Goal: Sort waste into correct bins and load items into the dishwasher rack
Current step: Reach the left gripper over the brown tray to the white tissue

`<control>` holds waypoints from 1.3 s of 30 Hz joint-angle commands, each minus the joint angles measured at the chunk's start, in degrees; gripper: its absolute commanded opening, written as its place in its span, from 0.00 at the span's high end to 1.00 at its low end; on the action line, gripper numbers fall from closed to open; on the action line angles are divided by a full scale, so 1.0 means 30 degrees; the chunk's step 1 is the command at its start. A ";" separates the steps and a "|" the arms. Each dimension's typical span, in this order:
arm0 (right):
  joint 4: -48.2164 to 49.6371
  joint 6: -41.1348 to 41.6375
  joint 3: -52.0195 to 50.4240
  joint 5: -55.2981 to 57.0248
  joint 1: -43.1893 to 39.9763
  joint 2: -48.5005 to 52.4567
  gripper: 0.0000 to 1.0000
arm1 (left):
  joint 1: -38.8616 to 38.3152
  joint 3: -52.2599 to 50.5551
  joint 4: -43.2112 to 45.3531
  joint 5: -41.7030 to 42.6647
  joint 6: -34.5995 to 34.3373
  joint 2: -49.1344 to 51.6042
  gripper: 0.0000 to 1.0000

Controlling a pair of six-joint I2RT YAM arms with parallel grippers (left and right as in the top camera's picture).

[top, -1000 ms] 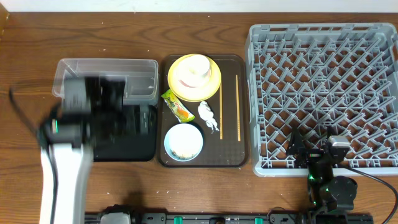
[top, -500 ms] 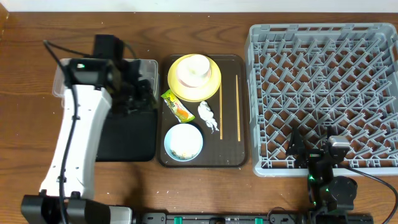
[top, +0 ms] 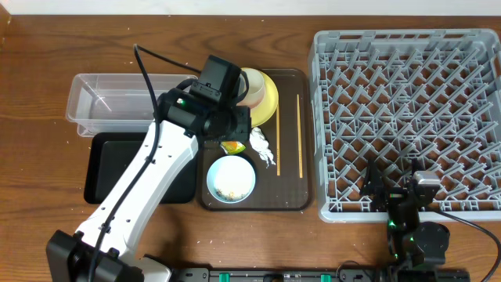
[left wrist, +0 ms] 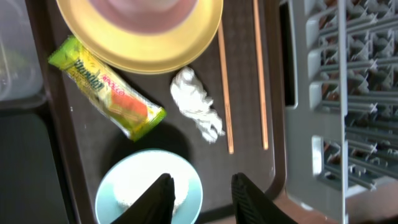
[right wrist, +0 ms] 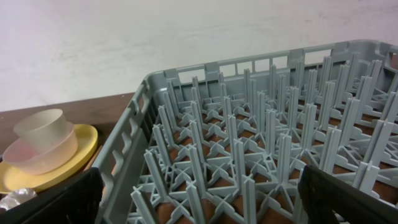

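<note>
The left gripper (left wrist: pixel 200 186) is held over the dark brown serving tray (left wrist: pixel 239 74), fingers partly spread and empty (likely readied for a pick), near the green-and-orange snack wrapper (left wrist: pixel 106 93) beside the round yellow plate (left wrist: pixel 186 43). The right gripper (right wrist: pixel 199 202) is parked, spread wide.

— What sort of place is this?

— A robotics lab bench, set up like a canteen's dish-return station. The brown serving tray (top: pixel 293 192) lies mid-table on a wooden tabletop (top: pixel 39 172). It carries a yellow plate (top: pixel 268 98), a light-blue bowl (top: pixel 231 178) and chopsticks (top: pixel 298 133).

— And the lab part?

— A white robot arm (top: pixel 141 188) leans over the tray from its left, with a black cable (top: pixel 149 66) looping off it. A second arm (top: pixel 411 227) sits at the table edge to the tray's right. Right of the tray stands a grey dishwasher rack (top: pixel 407 102). Left of it are a clear tub (top: pixel 109 102) and a black tray (top: pixel 106 172). Beyond the rack there's only a bare white wall (right wrist: pixel 155 43).
</note>
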 commanded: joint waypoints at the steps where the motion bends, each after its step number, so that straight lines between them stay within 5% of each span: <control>1: -0.0022 -0.0087 -0.0066 -0.0073 -0.0160 -0.0080 0.01 | 0.0022 -0.0080 0.0160 -0.0415 -0.1435 0.0138 0.62; 12: -0.0022 -0.0087 -0.0066 -0.0073 -0.0160 -0.0080 0.01 | -0.1377 -0.0379 0.1851 -0.0401 -0.3111 0.3963 0.47; 39: -0.0022 -0.0087 -0.0066 -0.0073 -0.0160 -0.0080 0.01 | -0.2907 -0.0379 0.4320 -0.2863 -0.5238 0.8597 0.45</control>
